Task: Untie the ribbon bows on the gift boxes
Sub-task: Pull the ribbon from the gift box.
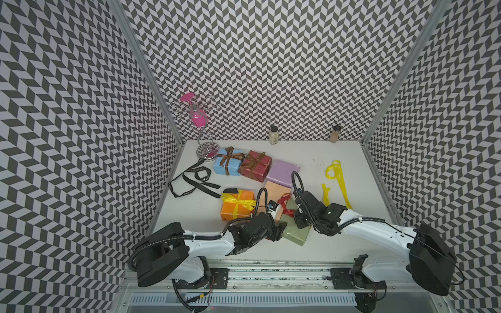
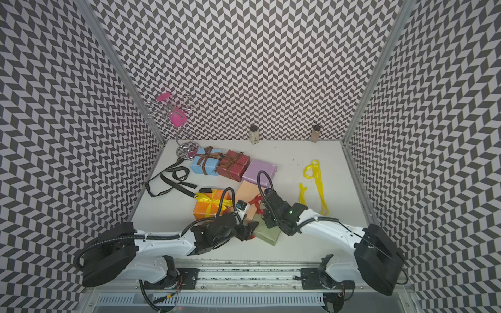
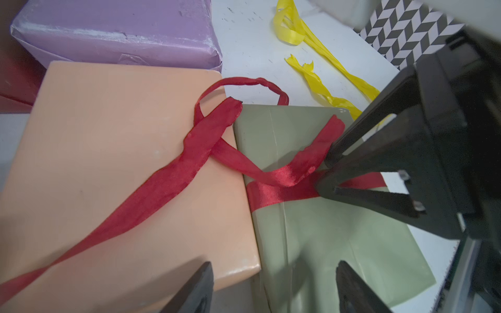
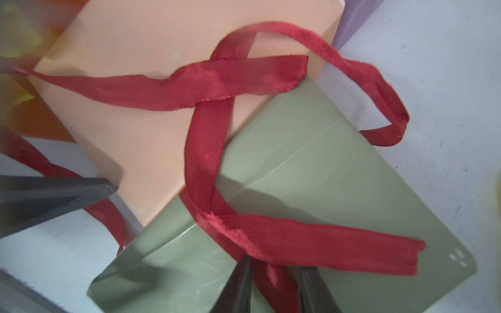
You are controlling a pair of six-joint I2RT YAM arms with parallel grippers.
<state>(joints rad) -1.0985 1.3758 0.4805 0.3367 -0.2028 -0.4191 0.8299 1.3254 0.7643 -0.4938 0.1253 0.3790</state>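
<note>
Herringbone black-and-white walls (image 1: 271,67) enclose a white desk (image 1: 311,173). At the back the light blue box (image 1: 227,167) and dark red box (image 1: 257,168) touch, each under a tied bow, a brown ribbon (image 1: 231,155) and a second brown ribbon (image 1: 254,160); the orange box (image 1: 227,212) wears a tied yellow ribbon (image 1: 238,200). The lilac box (image 1: 280,173) is bare, a loose yellow ribbon (image 1: 337,176) lies well apart toward the right side, and a black ribbon (image 1: 205,177) sprawls on the left. Near the front, the peach box (image 3: 108,162) and olive green box (image 3: 339,244) sit edge to edge, and the red ribbon (image 3: 173,176) lies untied: one band wraps the olive green box, a frayed tail lies on it, a long tail crosses the peach box, and one slack loop reaches past their corners onto the desk. Left jaws stand wide above the seam between these two boxes, holding nothing. Right jaws are narrow, astride the red band on the olive green box; whether they pinch it cannot be told. Both top views hide most of the olive green box and the red ribbon beneath the left arm (image 1: 206,241) and right arm (image 1: 360,227). Each wrist view cuts its own jaws off at the frame edge, and the black ribbon's white lettering is too small to read.
</note>
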